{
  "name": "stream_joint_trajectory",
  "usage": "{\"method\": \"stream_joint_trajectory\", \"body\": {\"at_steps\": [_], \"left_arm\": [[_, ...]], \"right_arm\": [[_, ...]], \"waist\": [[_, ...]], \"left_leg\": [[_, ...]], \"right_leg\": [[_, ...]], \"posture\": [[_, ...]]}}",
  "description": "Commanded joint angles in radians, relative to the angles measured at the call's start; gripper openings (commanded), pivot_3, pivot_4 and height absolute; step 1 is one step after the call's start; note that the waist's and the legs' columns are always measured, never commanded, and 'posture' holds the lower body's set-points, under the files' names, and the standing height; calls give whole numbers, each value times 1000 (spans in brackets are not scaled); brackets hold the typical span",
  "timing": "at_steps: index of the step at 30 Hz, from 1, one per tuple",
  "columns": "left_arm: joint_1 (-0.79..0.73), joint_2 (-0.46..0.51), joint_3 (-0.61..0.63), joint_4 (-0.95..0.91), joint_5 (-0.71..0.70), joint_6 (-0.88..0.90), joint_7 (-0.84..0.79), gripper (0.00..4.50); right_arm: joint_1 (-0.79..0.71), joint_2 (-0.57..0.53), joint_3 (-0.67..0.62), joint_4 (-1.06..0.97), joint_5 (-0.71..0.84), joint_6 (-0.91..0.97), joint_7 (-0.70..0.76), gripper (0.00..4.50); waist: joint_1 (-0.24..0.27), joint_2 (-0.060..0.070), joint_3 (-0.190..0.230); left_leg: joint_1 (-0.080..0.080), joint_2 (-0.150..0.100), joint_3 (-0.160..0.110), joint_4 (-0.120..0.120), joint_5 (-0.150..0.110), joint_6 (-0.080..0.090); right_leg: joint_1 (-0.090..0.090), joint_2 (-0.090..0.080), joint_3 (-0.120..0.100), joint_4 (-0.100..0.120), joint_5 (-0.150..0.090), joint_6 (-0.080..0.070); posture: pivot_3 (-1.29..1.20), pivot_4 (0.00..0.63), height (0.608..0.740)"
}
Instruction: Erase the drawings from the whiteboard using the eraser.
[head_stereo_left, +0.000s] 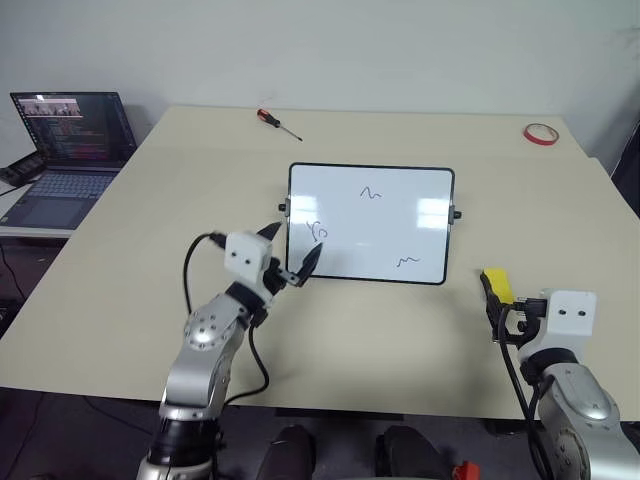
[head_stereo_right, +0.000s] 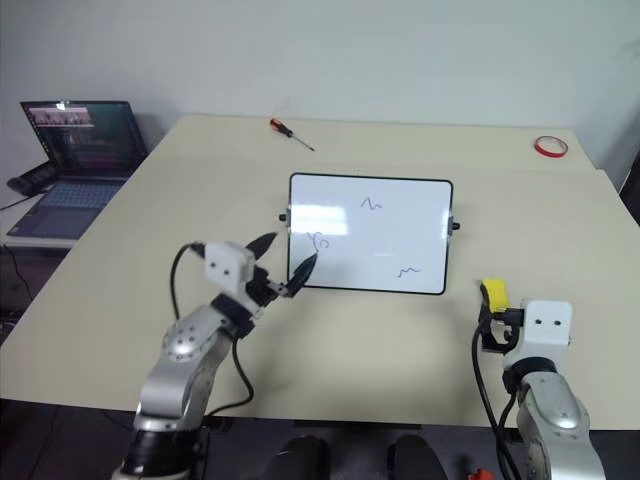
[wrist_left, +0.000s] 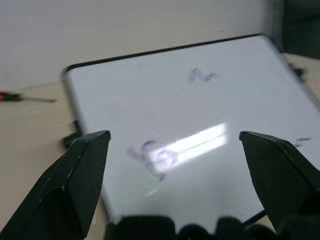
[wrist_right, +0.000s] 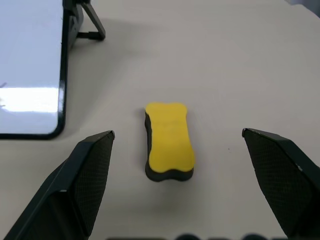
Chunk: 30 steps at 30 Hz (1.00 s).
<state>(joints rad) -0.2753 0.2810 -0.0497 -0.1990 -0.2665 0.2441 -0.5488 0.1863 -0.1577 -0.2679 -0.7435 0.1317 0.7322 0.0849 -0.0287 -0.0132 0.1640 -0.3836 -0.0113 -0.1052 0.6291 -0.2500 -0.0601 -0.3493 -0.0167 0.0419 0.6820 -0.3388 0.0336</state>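
Right wrist view: eraser (wrist_right: 169, 141) lies between the open right tool's (wrist_right: 190, 190) fingers.

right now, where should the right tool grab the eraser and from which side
Grip the eraser across its narrow waist, one finger on each long side. It lies flat on the table, yellow face up, dark base down, with its length running along the right tool's pointing direction. The open tool already straddles it, so coming in low from the near side probably works. The whiteboard sits clear to its left.
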Motion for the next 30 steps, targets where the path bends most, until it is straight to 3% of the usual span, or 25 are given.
{"method": "stream_joint_trajectory", "body": {"at_steps": [1,14,21,30], "left_arm": [[-106,12,-72,66,-66,3,-187,4500],[-407,-58,-274,507,27,-302,-642,4500],[-422,-129,-310,644,119,-419,-610,4500],[-390,-148,-283,636,138,-460,-552,4500]], "right_arm": [[-46,-11,-45,-55,25,58,-18,4491],[-200,-113,-111,88,77,198,36,4491],[-240,-163,-150,168,106,209,55,4491],[-256,-177,-147,209,115,200,68,4491]], "waist": [[-1,0,0],[-4,0,0],[-4,0,0],[-4,0,0]], "left_leg": [[0,0,0,0,0,0],[-1,-1,2,0,0,0],[-5,0,2,0,0,1],[-6,0,1,0,0,1]], "right_leg": [[0,1,0,0,0,0],[-1,3,1,0,0,0],[-4,3,1,-1,0,0],[-4,3,1,0,0,0]], "posture": [[0,150,740],[0,150,740],[0,150,740],[0,150,740]]}}
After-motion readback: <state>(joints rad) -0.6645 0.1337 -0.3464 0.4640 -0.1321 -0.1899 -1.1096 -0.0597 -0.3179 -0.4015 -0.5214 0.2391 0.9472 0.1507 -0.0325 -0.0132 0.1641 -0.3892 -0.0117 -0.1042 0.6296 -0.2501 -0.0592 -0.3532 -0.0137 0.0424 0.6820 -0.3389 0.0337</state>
